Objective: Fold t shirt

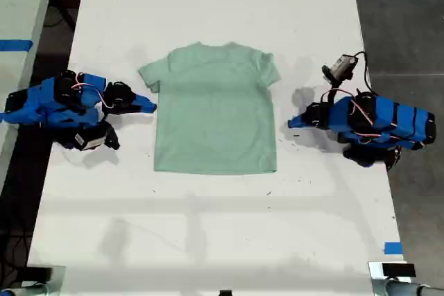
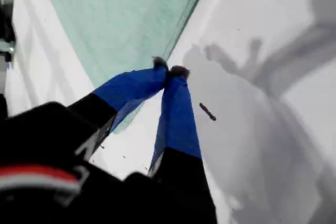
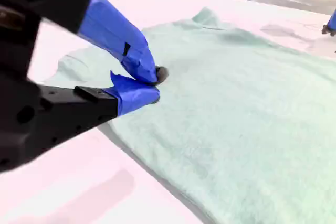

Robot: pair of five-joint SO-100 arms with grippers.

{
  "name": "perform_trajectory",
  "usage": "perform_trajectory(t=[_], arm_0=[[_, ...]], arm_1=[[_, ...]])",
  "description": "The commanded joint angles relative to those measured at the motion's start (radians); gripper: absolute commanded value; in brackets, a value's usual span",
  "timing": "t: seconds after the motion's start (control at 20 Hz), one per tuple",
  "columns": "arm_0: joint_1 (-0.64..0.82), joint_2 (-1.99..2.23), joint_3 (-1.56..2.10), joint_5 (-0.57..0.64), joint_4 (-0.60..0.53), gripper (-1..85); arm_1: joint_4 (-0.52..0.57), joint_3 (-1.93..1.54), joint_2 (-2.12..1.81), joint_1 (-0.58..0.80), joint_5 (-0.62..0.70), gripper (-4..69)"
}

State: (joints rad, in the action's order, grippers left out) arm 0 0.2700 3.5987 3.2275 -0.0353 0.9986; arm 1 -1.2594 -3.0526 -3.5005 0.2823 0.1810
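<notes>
Closed end effectors [image 2: 169, 71] [image 3: 156, 85] flanking flat t shirt [image 1: 215, 109]

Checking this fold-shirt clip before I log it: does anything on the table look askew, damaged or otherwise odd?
Nothing stands out. The t shirt lies flat and unfolded on the white table, sleeves spread, no bunching. My first gripper and my second gripper are both shut and empty beside it. Only a few small dark specks mark the tabletop.

No text, label, brand, number or sign can be read in any of the three views: nothing legible stands on the pale mint-green cloth t-shirt [image 1: 215, 112], on the white bench [image 1: 208, 227], or on the blue and black arms.
</notes>
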Motion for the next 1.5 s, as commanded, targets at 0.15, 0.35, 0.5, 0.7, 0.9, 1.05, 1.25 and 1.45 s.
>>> perform_trajectory(t=[0.15,0.35,0.5,0.7,0.9,1.05,1.25,1.45], arm_0=[[0.006,0.008,0.015,-0.017,-0.023,0.0],[0.006,0.008,0.015,-0.017,-0.023,0.0],[0.005,0.008,0.015,-0.017,-0.023,0.0],[0.021,0.008,0.015,-0.017,-0.025,0.0],[0.023,0.008,0.015,-0.017,-0.026,0.0],[0.021,0.008,0.015,-0.017,-0.026,0.0],[0.018,0.008,0.015,-0.017,-0.028,0.0],[0.015,0.008,0.015,-0.017,-0.028,0.0]], arm_1=[[-0.008,-0.054,-0.005,0.000,-0.008,1.5],[-0.008,-0.054,-0.005,-0.002,-0.009,1.5],[-0.002,-0.051,-0.005,-0.005,0.009,1.5],[-0.021,0.160,0.032,0.031,0.100,1.5],[-0.146,0.653,0.532,0.227,0.256,4.3],[-0.183,0.945,0.891,0.362,0.391,16.4],[-0.210,1.299,1.338,0.551,0.554,24.7],[-0.204,1.609,1.720,0.673,0.640,25.8]])
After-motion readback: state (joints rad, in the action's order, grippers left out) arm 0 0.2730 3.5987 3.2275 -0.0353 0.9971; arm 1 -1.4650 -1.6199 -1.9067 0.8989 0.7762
